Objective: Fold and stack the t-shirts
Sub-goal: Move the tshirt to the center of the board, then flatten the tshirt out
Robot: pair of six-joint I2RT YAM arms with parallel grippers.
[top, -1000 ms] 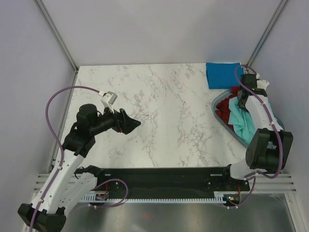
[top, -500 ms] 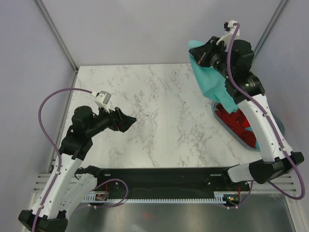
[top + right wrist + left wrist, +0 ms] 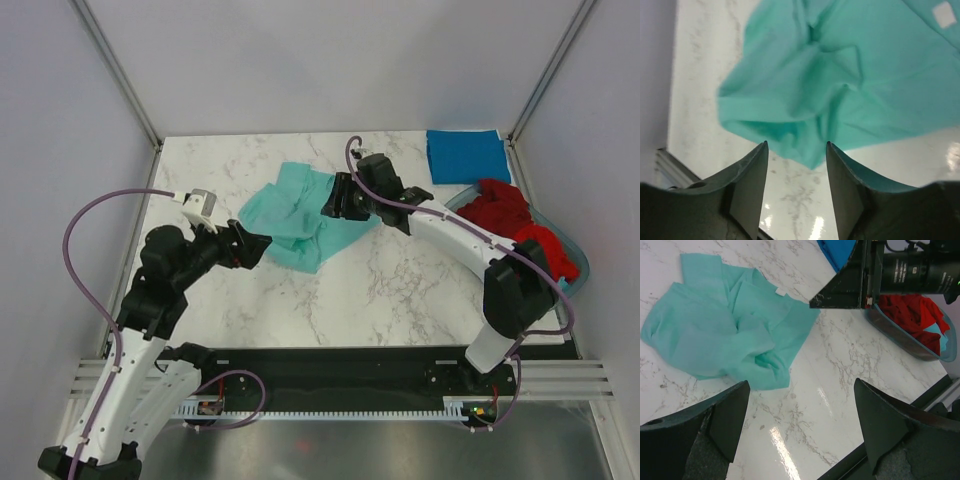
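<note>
light teal-green t-shirt [image 3: 298, 215]: lay crumpled and unfolded on the marble table [image 3: 400, 290], left of centre. right gripper [image 3: 796, 146]: hung well above its right part, jaws apart, clamping nothing. left gripper [image 3: 802, 387]: jaws wide apart, empty, near the shirt's left side. blue t-shirt [image 3: 462, 155]: folded flat, far right corner. red t-shirts [image 3: 510, 212]: heaped in the basket [image 3: 578, 268], right edge.

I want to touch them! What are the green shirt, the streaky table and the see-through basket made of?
The crumpled teal-green t-shirt: soft matte cloth, probably cotton; it lies in limp folds. The white grey-veined tabletop: glossy marble or a lookalike; lamp glare shows. The translucent blue-grey oval basket: smooth plastic, likely; red cloth shows through its wall.
</note>
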